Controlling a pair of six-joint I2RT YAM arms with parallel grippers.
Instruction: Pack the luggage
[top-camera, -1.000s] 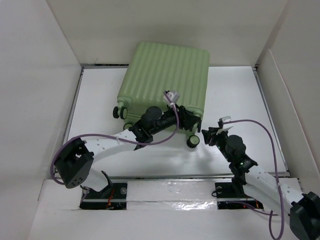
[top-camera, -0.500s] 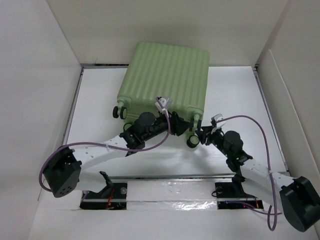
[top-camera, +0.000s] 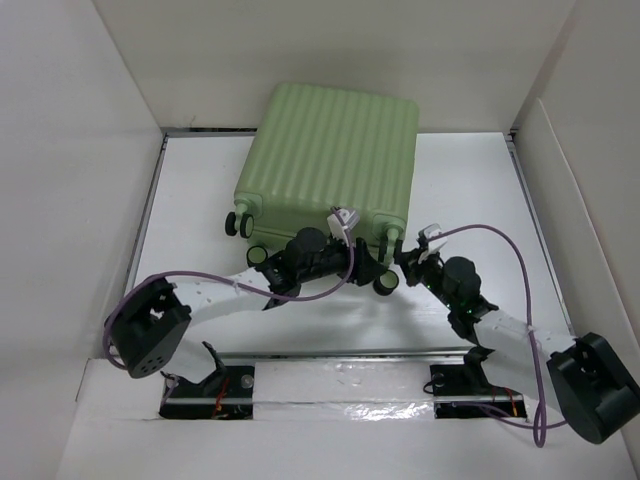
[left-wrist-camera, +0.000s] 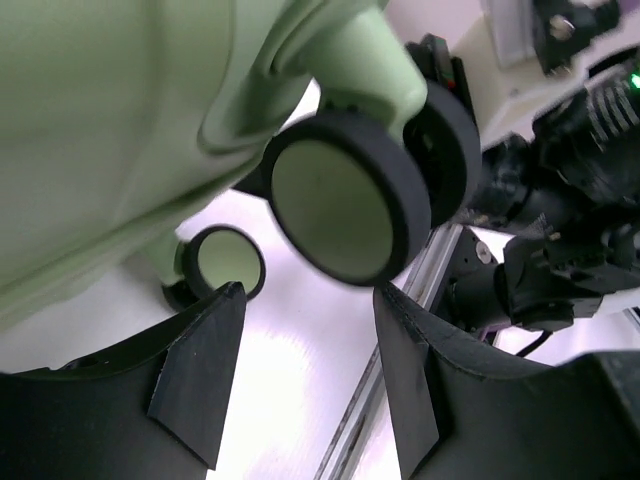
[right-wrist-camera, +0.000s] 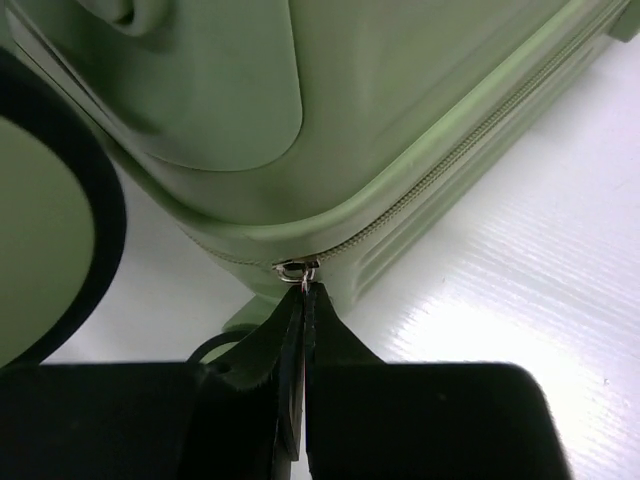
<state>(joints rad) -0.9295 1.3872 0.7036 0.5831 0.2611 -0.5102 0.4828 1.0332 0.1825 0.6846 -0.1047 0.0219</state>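
The light-green ribbed luggage (top-camera: 330, 160) lies closed and flat at the back of the table, with its wheels toward me; its lining is hidden. My left gripper (top-camera: 372, 268) is open at the near right wheel (top-camera: 385, 284). In the left wrist view that black-and-green wheel (left-wrist-camera: 350, 205) sits just above the gap between the spread fingers (left-wrist-camera: 200, 370). My right gripper (top-camera: 408, 262) is at the near right corner of the luggage. In the right wrist view it (right-wrist-camera: 303, 290) is shut on the metal zipper pull (right-wrist-camera: 297, 270) of the zipper line (right-wrist-camera: 430, 180).
White walls enclose the table on the left, back and right. A second wheel (left-wrist-camera: 225, 262) shows beyond the left finger. Two more wheels (top-camera: 237, 222) stand at the near left corner of the luggage. A metal rail (top-camera: 400, 352) runs along the near edge.
My left gripper has come down to the near right wheel. My right gripper has moved in to the luggage corner and stays there.
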